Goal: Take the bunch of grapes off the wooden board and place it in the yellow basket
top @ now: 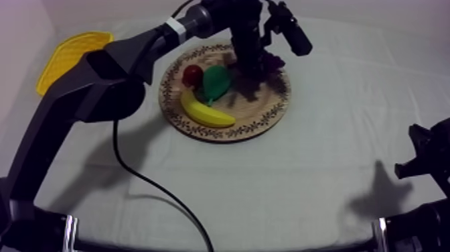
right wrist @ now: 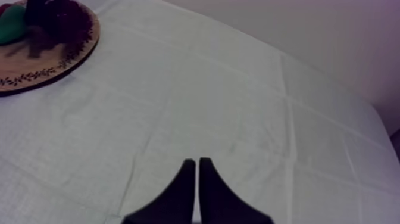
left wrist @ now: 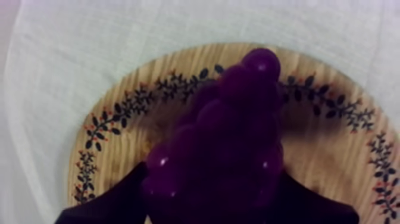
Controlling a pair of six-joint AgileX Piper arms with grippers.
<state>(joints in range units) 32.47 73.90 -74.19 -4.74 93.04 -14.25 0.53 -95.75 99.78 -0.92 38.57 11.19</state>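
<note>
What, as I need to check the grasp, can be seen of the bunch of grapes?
The bunch of grapes is dark purple and glossy, plastic-looking: round berries clustered, narrowing to one berry at the far end. It is over the wooden board, with the left gripper shut on its wide end, a black finger against each side.

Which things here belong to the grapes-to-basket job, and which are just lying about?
Job: bunch of grapes; left gripper, jaws round the grapes; wooden board; yellow basket.
Lying about: banana, pear, small red fruit, all on the board.
</note>
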